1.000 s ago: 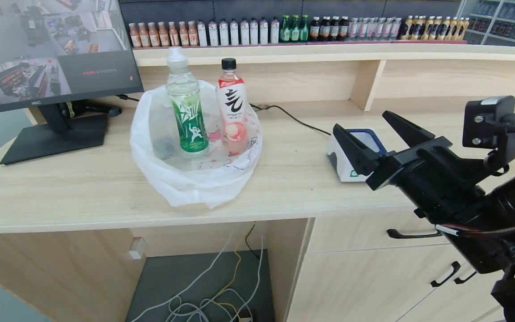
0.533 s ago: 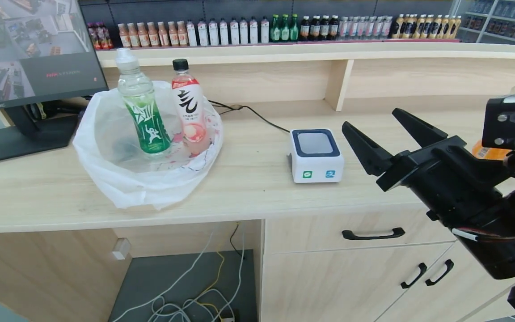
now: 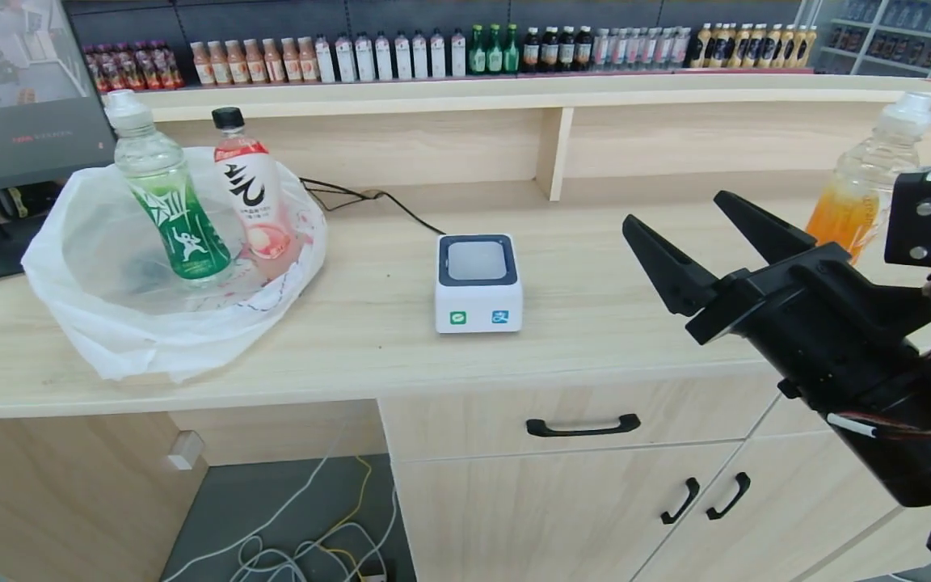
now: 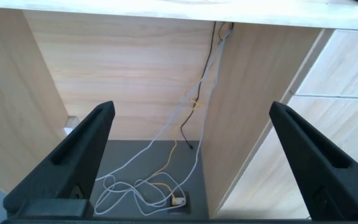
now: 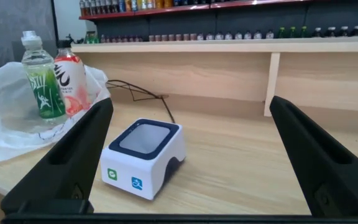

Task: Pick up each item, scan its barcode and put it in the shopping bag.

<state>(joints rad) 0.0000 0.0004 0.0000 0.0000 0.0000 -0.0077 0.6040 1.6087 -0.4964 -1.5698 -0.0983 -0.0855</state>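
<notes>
the scanner (image 3: 478,283) sits near the middle of the counter (image 3: 595,339), window facing up. well to its left is the shopping bag (image 3: 69,323), rim rolled down, with a green bottle (image 3: 170,202) and a pink bottle (image 3: 255,194) standing upright inside, side by side. the item left to handle looks to be the orange bottle (image 3: 865,198), upright on the counter well to the scanner's right and farther back, its lower part hidden behind the right arm. the right gripper (image 3: 673,208) hovers to the right of the scanner and nearer the counter's front edge, fingers spread wide with nothing between them, pointing roughly toward the scanner instead of the bottle. the left gripper (image 4: 191,109) hangs lower than the scanner, under the countertop, facing the cable recess, its fingers also wide apart and empty. the step in hand seems to be reaching for the orange bottle. to do it well, the right gripper should swing away from the scanner, square up to the bottle and take it around the waist below the shoulder, low enough that it doesn't tip. where the barcode lies can't be made out, so the grasp should leave the label uncovered, ready to be turned down over the scanner's window.
</notes>
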